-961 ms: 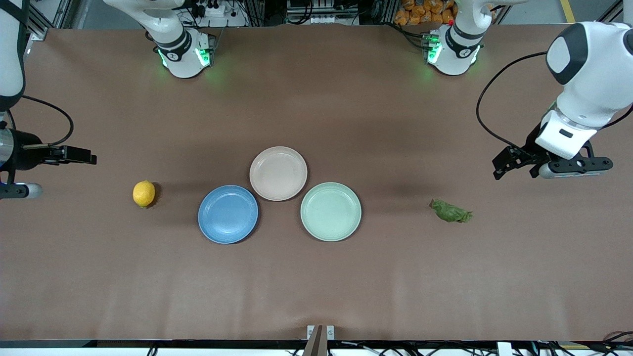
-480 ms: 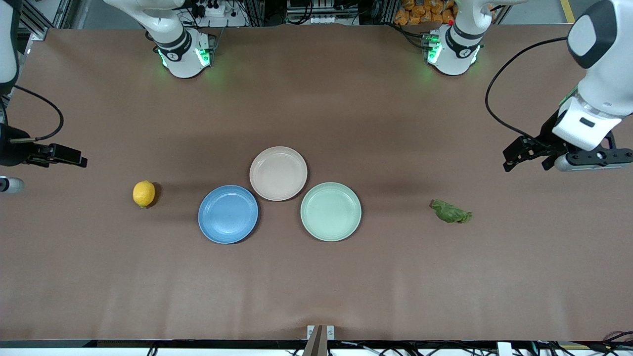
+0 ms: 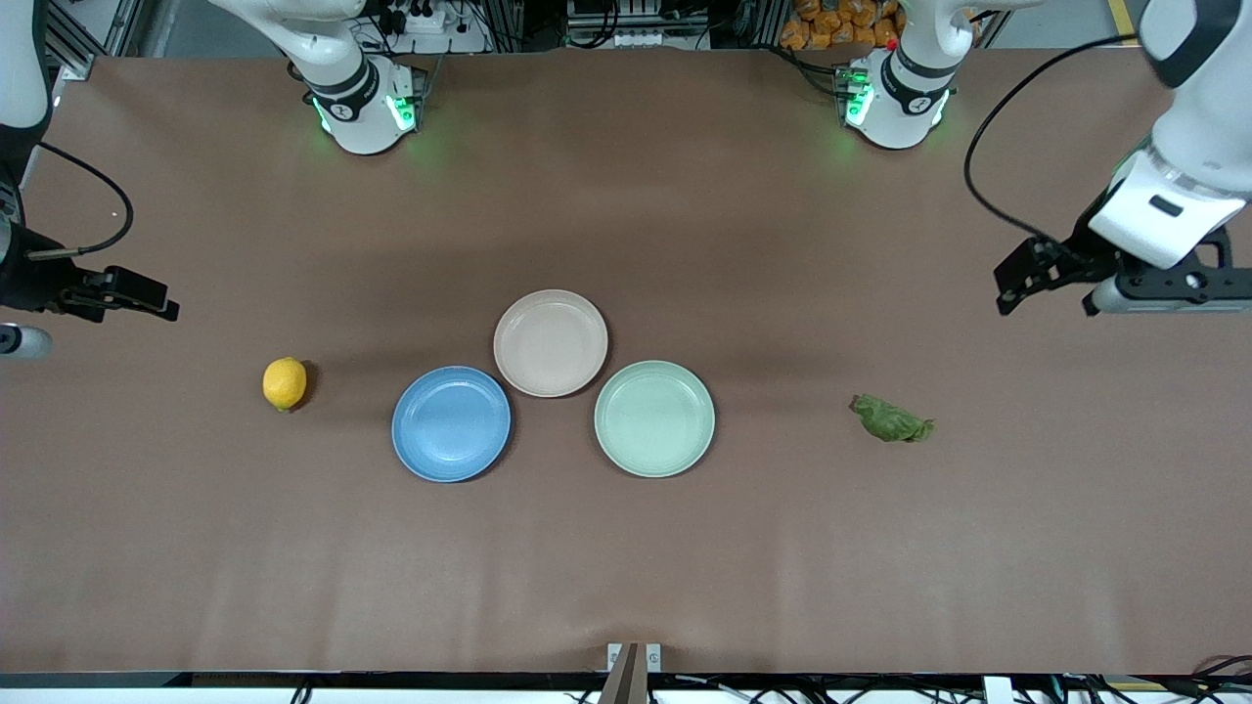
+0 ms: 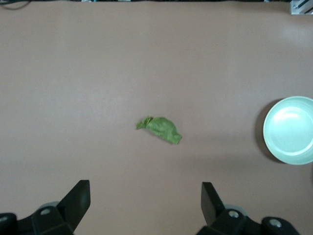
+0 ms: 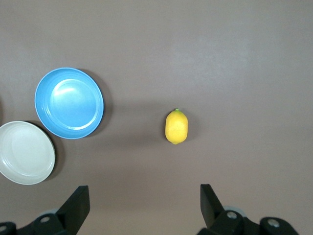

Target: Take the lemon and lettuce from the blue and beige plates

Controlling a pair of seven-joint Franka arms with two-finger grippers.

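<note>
Both grippers hang with fingers spread, gripping nothing. Front view: the left gripper (image 3: 1047, 284) hovers over bare table at its arm's end, the right gripper (image 3: 137, 293) likewise at its own. Three round plates, beige (image 3: 551, 343), blue (image 3: 451, 423) and mint green (image 3: 654, 418), cluster mid-table.

Left wrist view: the wrinkled dark green lettuce (image 4: 160, 129) lies on the table near the mint plate.

Right wrist view: the small oval yellow lemon (image 5: 176, 127) lies on the table near the blue plate.

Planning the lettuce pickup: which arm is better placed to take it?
Left. Its open tool hangs at the lettuce's end of the table; the right tool is open near the lemon.
</note>
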